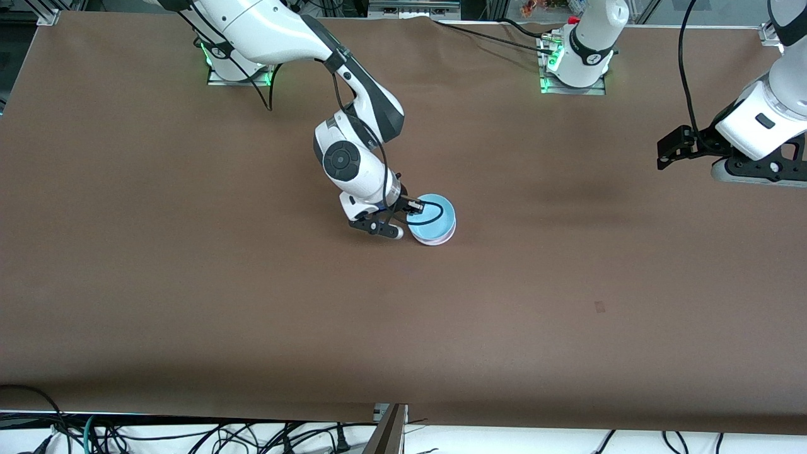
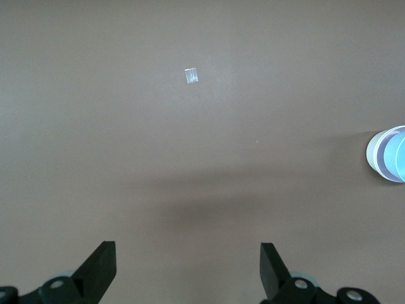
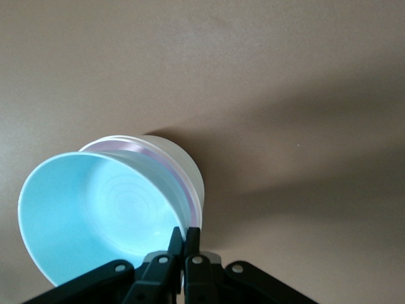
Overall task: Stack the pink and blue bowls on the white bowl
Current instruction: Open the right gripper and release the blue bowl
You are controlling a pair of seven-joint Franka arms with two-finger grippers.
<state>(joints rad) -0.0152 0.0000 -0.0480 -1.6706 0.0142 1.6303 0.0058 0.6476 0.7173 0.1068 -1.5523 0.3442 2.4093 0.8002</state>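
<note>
blue bowl [image 3: 95, 209] rim pinched by right pincer [image 3: 183, 237]

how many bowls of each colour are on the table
Light sky blue round plastic bowl, top of the stack, its rim pinched by the shut right gripper: 1
Pale pink round plastic bowl, only its rim showing under the blue one: 1
Creamy-white round plastic bowl, bottom of the stack: 1
Total: 3 bowls
</note>
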